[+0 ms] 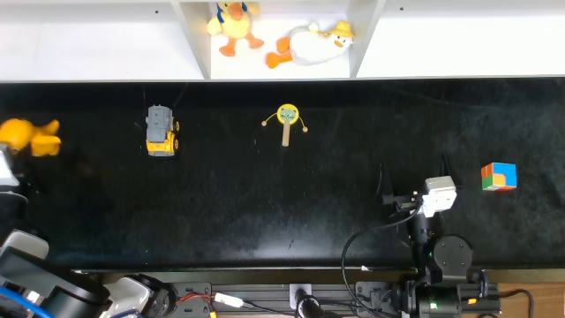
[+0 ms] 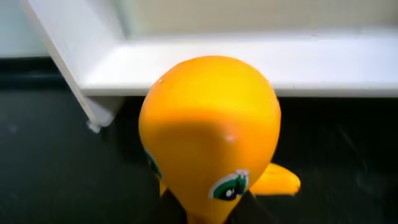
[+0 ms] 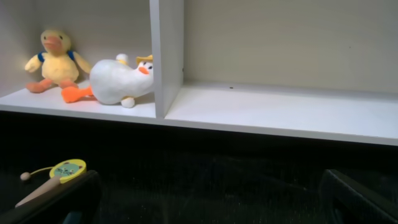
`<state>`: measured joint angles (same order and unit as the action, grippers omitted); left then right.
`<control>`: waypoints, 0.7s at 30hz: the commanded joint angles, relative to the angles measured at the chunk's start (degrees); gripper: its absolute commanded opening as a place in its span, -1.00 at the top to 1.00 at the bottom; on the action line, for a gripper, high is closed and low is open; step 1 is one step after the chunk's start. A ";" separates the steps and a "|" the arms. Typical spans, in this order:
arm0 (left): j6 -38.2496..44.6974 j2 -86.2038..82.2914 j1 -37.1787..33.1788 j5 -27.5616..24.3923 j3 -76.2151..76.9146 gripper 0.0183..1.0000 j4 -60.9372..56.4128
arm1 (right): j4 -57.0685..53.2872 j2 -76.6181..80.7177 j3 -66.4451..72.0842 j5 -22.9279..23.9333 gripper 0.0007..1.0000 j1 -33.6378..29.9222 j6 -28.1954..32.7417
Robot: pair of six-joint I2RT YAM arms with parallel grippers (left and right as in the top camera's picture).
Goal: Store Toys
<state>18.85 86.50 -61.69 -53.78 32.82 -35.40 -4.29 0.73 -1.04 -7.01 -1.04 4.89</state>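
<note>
Three compartments make up the white shelf (image 1: 97,44), and I place everything by it. The black table (image 1: 229,212) runs along its front edge. My right gripper (image 3: 209,183) hangs high over the table, well out in front of the shelf's right compartment, with its fingers spread wide and nothing between them. My left gripper (image 1: 12,157) is out in front of the left compartment's far end. It grips an orange duck.

A white plush goose (image 1: 309,44) lies on its side in the middle compartment. A yellow plush duck (image 1: 234,22) sits upright just beside it in the same compartment. The orange duck (image 2: 208,134) is in my left gripper, near the front edge of the left compartment. A yellow toy truck (image 1: 161,131) stands on the table before that same compartment, towards the divider. A coloured cube (image 1: 499,176) rests farther out in front of the right compartment. A small rattle drum (image 1: 287,119) lies just before the middle compartment.
</note>
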 commanded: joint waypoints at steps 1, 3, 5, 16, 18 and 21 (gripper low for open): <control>-16.68 0.24 3.23 3.10 1.14 0.96 -6.14 | 0.24 -0.52 0.74 0.63 -0.99 -0.11 -0.22; -20.22 0.24 6.05 7.41 1.86 0.96 -6.99 | 0.24 -0.52 0.74 0.63 -0.99 -0.11 -0.22; -22.34 0.24 9.35 11.85 3.72 0.97 -5.22 | 0.24 -0.52 0.74 0.63 -0.99 -0.11 -0.22; -20.24 0.26 22.82 33.83 25.09 0.97 25.75 | 0.24 -0.52 0.74 0.63 -0.99 -0.11 -0.22; -17.57 0.26 25.07 38.60 28.00 0.97 28.92 | 0.24 -0.52 0.74 0.63 -0.99 -0.11 -0.22; -14.23 0.26 27.91 43.47 30.75 0.97 31.36 | 0.24 -0.52 0.74 0.63 -0.99 -0.11 -0.22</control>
<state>0.12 86.61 -35.77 -19.09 60.27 -4.75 -4.29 0.73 -1.04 -7.01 -1.06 4.89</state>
